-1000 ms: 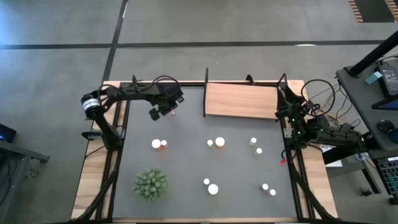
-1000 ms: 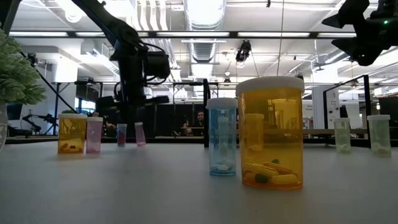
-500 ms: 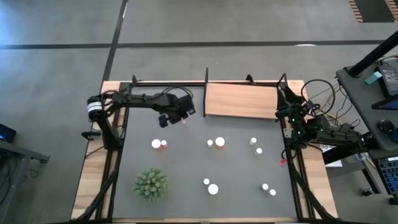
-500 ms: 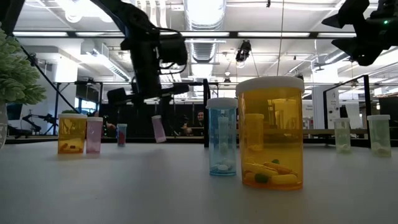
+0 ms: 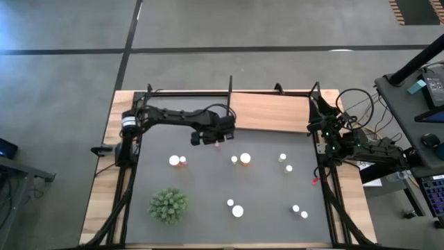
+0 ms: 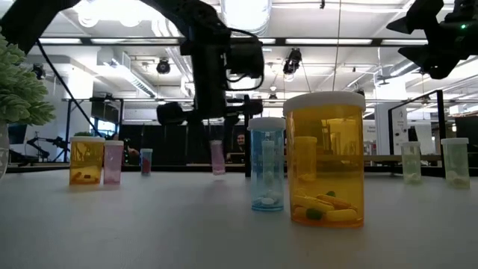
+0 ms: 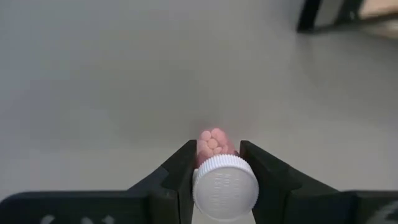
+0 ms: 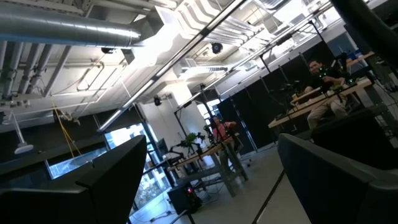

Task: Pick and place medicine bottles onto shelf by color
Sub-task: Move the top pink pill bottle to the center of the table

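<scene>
My left gripper (image 5: 216, 138) is shut on a small pink bottle with a white cap (image 6: 217, 158). It holds the bottle low over the dark mat (image 5: 208, 180), just near-left of the light-wood shelf (image 5: 270, 111). Other white-capped bottles stand in pairs on the mat: an orange pair (image 5: 177, 160), a middle pair (image 5: 240, 159), and a pair farther right (image 5: 285, 162). My right gripper (image 8: 211, 174) is open and empty. It waits at the table's right edge (image 5: 326, 130) and points up into the room. My left gripper pinches the pink bottle between its two fingers (image 7: 181, 167), on opposite sides of the body just under the white cap (image 7: 225, 190). The fingers come from above, pointing down. The bottle hangs upright below them; whether its bottom clears the mat I cannot tell.
A green spiky plant (image 5: 168, 205) stands at the near left of the mat. More bottle pairs stand near the front edge (image 5: 234, 207) (image 5: 300, 211). In the low view a blue bottle (image 6: 267, 164) and a large orange bottle (image 6: 325, 161) stand close to the camera.
My left gripper has carried the pink bottle toward the table's right edge and slightly nearer, and is still moving, now by the shelf's left end. The bottle was tilted midway and now hangs upright. The gripper has stayed shut on it.
</scene>
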Action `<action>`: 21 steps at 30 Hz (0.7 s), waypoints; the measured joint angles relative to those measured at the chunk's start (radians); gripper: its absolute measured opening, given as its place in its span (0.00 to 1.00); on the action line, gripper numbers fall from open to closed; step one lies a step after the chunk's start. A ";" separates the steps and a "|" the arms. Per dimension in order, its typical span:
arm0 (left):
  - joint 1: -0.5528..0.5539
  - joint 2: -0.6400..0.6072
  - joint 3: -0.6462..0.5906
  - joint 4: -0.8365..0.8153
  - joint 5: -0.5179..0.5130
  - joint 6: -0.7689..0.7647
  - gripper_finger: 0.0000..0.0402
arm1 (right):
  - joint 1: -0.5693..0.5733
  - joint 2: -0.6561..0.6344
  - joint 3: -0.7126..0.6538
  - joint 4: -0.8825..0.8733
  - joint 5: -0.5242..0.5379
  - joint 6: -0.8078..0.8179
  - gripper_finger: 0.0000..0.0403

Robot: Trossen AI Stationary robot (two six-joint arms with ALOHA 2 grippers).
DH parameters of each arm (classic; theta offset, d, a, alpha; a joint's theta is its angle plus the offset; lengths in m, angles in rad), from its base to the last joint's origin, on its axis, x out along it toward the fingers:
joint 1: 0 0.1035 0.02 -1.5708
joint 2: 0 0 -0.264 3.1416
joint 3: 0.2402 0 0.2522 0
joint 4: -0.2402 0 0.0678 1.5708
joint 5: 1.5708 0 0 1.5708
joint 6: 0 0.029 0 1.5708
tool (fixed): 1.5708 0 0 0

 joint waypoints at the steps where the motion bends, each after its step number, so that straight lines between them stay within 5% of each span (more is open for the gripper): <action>1: -0.002 0.009 0.013 -0.005 0.001 0.012 0.24 | 0.000 0.000 0.000 0.000 0.000 0.000 0.87; 10: -0.011 0.060 0.096 -0.016 -0.005 0.131 0.24 | 0.000 0.000 0.000 0.000 0.000 0.000 0.87; 21: -0.010 0.077 0.109 0.008 -0.046 0.483 0.24 | 0.000 0.000 0.000 0.000 0.000 0.000 0.87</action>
